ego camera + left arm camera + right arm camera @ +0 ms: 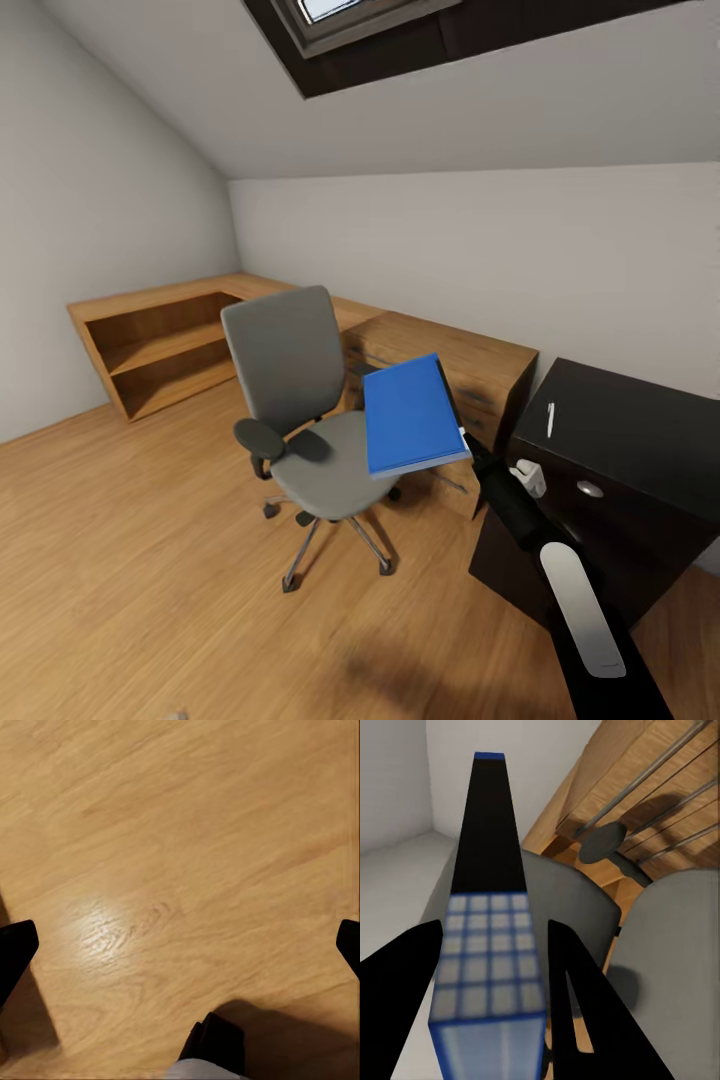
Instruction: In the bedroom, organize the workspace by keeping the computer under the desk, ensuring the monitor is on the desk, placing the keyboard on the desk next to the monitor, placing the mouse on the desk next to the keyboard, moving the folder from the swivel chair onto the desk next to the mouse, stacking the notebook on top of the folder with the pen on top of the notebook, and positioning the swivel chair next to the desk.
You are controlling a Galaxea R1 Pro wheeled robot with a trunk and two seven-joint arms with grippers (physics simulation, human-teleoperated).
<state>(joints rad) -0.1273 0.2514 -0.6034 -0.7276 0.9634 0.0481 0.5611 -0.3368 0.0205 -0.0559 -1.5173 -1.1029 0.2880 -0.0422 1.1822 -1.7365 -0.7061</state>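
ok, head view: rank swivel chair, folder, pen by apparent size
1. swivel chair, largest by a wide margin.
2. folder, lifted off the seat and clamped between the right gripper fingers; sitting nearer the camera may inflate it a little.
3. pen, a thin white sliver on the black desk.

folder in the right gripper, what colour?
Bright blue; the folder shows best in the head view, held at its edge by the right gripper.

Blue folder (412, 416) held tilted above grey swivel chair (300, 400); white pen (550, 420) on desk (640, 420).
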